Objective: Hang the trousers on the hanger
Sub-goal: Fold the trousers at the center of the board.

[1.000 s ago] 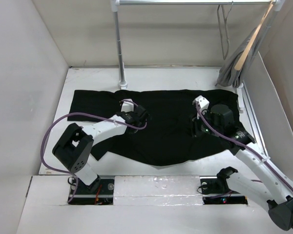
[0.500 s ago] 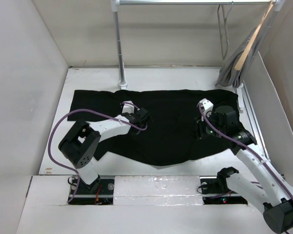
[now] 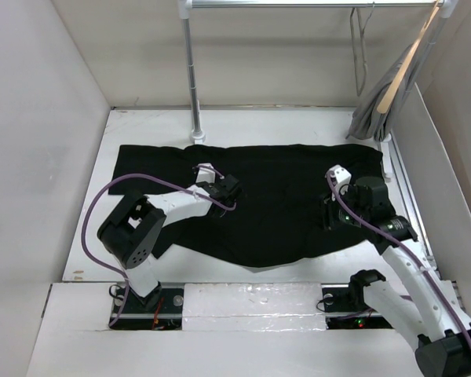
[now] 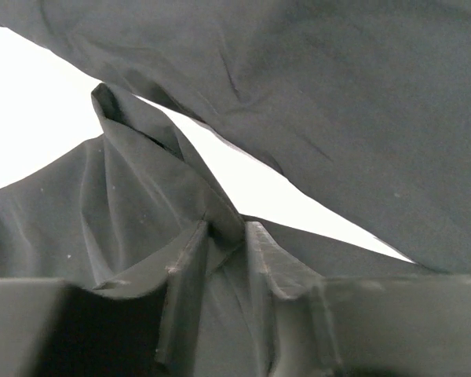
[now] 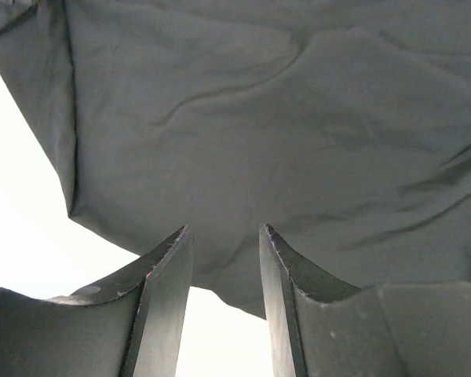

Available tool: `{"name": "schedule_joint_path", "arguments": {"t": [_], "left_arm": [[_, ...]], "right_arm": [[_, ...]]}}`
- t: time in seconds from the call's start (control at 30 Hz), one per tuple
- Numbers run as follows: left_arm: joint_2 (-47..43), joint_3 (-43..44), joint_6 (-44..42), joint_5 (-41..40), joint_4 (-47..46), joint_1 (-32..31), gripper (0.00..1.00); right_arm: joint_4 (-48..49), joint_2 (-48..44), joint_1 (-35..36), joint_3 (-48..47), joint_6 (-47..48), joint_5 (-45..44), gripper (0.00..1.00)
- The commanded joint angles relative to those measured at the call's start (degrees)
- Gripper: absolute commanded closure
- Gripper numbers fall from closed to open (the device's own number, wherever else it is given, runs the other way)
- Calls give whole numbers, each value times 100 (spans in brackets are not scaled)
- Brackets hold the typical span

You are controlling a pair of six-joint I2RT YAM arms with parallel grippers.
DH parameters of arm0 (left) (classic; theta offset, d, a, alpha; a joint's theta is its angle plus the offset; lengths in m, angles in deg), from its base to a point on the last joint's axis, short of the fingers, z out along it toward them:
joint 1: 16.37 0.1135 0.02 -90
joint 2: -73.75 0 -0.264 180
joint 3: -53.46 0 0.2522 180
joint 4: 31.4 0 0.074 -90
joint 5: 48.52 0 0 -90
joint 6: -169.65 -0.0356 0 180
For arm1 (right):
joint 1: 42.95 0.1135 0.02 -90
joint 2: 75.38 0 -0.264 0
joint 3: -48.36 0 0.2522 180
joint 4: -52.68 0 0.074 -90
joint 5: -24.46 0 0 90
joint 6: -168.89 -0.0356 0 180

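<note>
Table: the white table (image 3: 141,133) is covered across most of its middle by the cloth.
Trousers: the trousers (image 3: 275,188) are spread flat and black on the table, with the long axis running left to right, roughly parallel to the rail behind. Their near edge is seen sagging towards the arm bases.
Rail: the rail (image 3: 298,4) is fixed across the far side, above the table.
Hanger: the hanger (image 3: 363,59) is hung from the right end of the rail, just beside a wooden hanger (image 3: 400,75) draped in grey cloth. It is well apart from both grippers, beyond and above the right end of the trousers.
Right gripper: the right gripper (image 3: 328,214) is lowered over the right part of the cloth. In the wrist view its fingers (image 5: 169,298) are parted, with cloth edge and bare table seen in the gap; nothing is held.
Left gripper: the left gripper (image 3: 229,188) is set on the cloth left of centre, its fingers (image 4: 184,290) drawn narrow on a raised fold (image 4: 141,149) of the trousers.
Nearer arm: the right arm is judged nearer to the hanger, so the cloth has to be carried far and to the right.
</note>
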Motion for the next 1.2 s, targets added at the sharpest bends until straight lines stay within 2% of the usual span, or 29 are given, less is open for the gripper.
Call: {"name": "schedule_joint_path", "arguments": {"t": [0.0,0.1,0.2,0.27,0.43,0.57,0.73,0.77,0.8,0.83,0.87,0.9,0.97,1.07,1.1,1.17], "left_arm": [[-130,103,85,-295,115,60,81],[-270,182,111,-330,229,60,90],[-533,200,146,-400,405,60,100],[-806,226,199,-444,651,60,100],[-1840,489,94,-506,1081,60,100],[-2519,823,-205,-348,1153,402,100],[-3178,999,-714,38,793,1024,100],[-3258,1017,-828,109,757,1105,100],[-3494,982,-942,188,600,1175,100],[-3496,982,-944,188,599,1176,100],[-3574,965,-1074,197,546,1176,100],[-3671,964,-1102,197,537,1176,100],[-3926,982,-1180,250,537,1176,100],[-4242,1008,-1321,259,599,1228,100],[-4330,982,-1409,267,573,1298,100],[-4603,930,-1514,320,467,1377,100]], "right_arm": [[-21,-55,-27,127,100,320,55],[-64,-125,-27,206,100,259,55],[-354,-213,-79,189,152,-162,55],[-625,-318,-166,172,126,-610,55],[-1110,-337,-659,-108,-313,-1743,41],[-1698,-12,-888,-670,-893,-2579,35],[-1867,777,-1458,-1208,-1148,-3764,45],[-1849,919,-1790,-1217,-1166,-3836,47],[-1779,1286,-2263,-1130,-1183,-3785,54],[-1779,1290,-2268,-1129,-1175,-3784,54],[-1657,1385,-2729,-1068,-1175,-3723,57],[-1603,1473,-2951,-946,-1175,-3644,64],[-1507,1737,-3451,-866,-1149,-3556,65],[-1576,1904,-3805,-813,-1148,-3555,57],[-1603,1957,-3989,-822,-1157,-3625,45],[-1682,2123,-4192,-857,-1175,-3600,37]]}}
